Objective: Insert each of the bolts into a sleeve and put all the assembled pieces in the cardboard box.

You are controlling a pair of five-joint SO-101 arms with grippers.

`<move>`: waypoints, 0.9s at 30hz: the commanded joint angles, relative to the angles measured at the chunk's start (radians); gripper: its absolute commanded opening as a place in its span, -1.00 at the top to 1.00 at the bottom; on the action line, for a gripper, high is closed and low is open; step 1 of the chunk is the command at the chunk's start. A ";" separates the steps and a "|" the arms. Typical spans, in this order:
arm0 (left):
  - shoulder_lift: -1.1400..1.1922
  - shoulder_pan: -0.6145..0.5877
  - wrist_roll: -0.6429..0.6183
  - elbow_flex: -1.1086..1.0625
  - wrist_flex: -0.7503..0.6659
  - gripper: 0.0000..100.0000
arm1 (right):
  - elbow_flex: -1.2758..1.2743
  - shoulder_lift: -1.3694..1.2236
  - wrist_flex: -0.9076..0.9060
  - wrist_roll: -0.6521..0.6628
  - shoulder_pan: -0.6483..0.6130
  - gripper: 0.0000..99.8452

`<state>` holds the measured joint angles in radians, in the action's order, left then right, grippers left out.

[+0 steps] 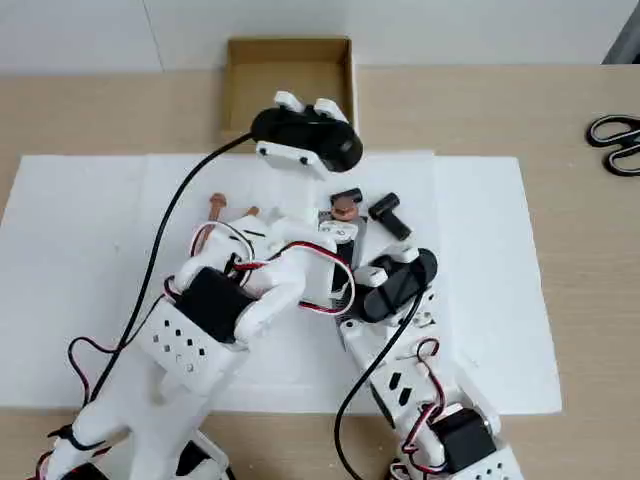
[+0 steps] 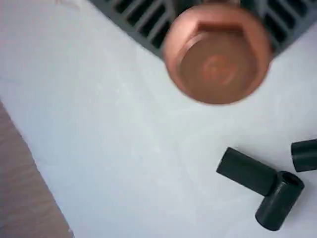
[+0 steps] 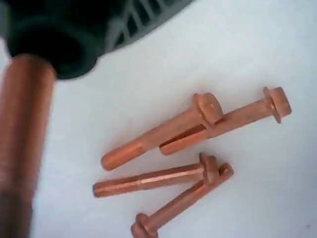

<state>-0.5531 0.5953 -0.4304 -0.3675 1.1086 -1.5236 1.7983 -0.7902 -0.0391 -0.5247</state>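
A copper bolt head [image 2: 217,54] faces the left wrist camera, and my left gripper [image 2: 218,22] is shut on that bolt against its ribbed grey jaw. From above, the bolt head [image 1: 344,208] sits mid-table between the two arms. My right gripper [image 3: 59,29] is shut on a black sleeve [image 3: 49,42], with the bolt's copper shaft [image 3: 20,139] at its mouth. Three loose black sleeves [image 2: 246,171] lie on the white paper just beyond. Several loose copper bolts [image 3: 158,131] lie in a small heap. The cardboard box [image 1: 285,80] stands at the back, with nothing in the part I see.
White paper [image 1: 80,280] covers the middle of the wooden table. Black scissors [image 1: 615,140] lie at the far right edge. Loose bolts [image 1: 217,205] lie left of the arms, and sleeves [image 1: 388,215] to the right of the bolt head. Both arms crowd the centre.
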 commanded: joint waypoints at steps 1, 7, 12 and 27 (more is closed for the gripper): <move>-0.009 0.002 -0.003 0.002 0.009 0.99 | 0.014 0.016 0.030 -0.006 -0.007 0.99; -0.011 0.002 -0.003 0.004 0.080 0.99 | 0.014 0.016 0.030 -0.006 -0.007 0.99; -0.014 0.003 -0.002 0.007 0.107 0.99 | 0.014 0.016 0.030 -0.006 -0.005 0.99; -0.138 0.005 -0.002 -0.074 0.083 0.99 | 0.014 0.016 0.030 -0.006 -0.005 0.99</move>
<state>-0.6697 0.5953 -0.4304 -0.4227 1.2236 -1.5267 1.7983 -0.7917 -0.0391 -0.5294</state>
